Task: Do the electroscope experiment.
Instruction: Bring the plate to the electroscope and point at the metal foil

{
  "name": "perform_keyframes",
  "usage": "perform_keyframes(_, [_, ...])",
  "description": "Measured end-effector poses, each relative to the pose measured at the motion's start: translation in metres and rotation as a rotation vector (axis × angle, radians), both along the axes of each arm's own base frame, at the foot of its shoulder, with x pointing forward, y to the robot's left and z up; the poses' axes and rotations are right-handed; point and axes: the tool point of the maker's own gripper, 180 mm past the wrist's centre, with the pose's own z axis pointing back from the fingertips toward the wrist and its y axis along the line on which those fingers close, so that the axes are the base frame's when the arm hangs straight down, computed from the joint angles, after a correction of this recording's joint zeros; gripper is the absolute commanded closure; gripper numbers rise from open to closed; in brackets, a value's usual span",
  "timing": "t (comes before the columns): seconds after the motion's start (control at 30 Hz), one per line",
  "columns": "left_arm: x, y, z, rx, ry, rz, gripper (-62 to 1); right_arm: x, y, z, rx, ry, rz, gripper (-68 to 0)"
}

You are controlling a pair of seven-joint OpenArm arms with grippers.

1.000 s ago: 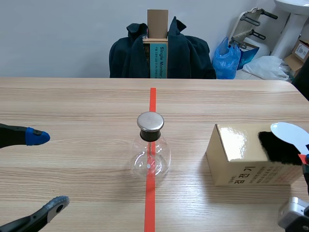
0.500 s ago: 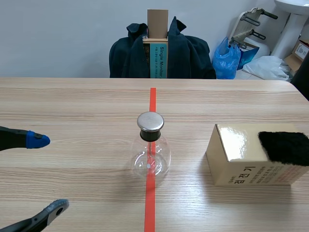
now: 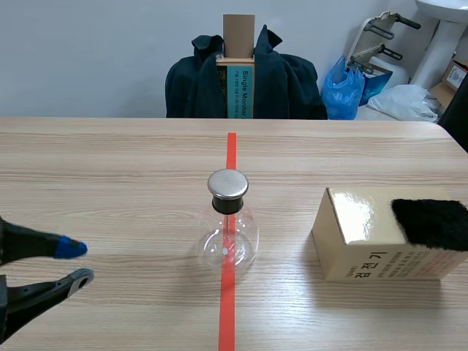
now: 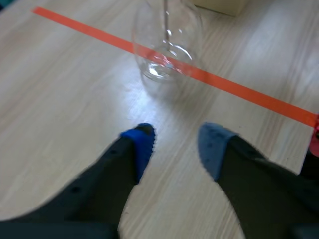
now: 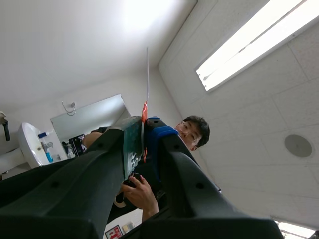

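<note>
Our left gripper is closing, its blue pads apart; the round clear glass flask with a silver metal cap stands ahead of it, not touching. Our right gripper points at the ceiling, clenched on a thin white plate with a red grip, seen edge-on between its fingers.

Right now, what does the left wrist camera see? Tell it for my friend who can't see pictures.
The left gripper, closing, with blue pads at its tips, hangs over a wooden table. Ahead of it a clear glass flask stands on an orange-red tape line.
</note>
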Motion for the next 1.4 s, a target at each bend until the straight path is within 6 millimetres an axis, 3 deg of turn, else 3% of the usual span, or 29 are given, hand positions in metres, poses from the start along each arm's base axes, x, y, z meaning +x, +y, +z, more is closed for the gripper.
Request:
perform_keyframes(0.1, [0.006, -0.005, -0.016, -0.006, 0.030, -0.009, -2.6, 0.000, 0.000, 0.000, 0.000, -0.001, 0.000, -0.8])
perform_keyframes(0.5, [0.051, -0.054, -0.041, -0.112, 0.044, -0.026, -2.7, 0.002, 0.011, 0.006, -0.036, -0.030, 0.052, -0.8])
perform_keyframes(0.77, [0.068, -0.065, -0.050, -0.163, 0.045, 0.016, -2.7, 0.014, 0.027, 0.001, -0.020, 0.018, 0.135, -0.8])
perform_keyframes(1.03, [0.066, -0.070, -0.060, -0.169, 0.045, 0.020, -2.7, 0.033, 0.066, -0.006, 0.058, 0.034, 0.195, -0.8])
perform_keyframes(1.2, [0.062, -0.069, -0.064, -0.155, 0.045, 0.008, -2.7, 0.041, 0.107, -0.026, 0.078, 0.120, 0.268, -0.8])
perform_keyframes(1.4, [0.064, -0.070, -0.059, -0.176, 0.026, 0.013, -2.7, 0.039, 0.142, -0.049, 0.061, 0.189, 0.327, -0.8])
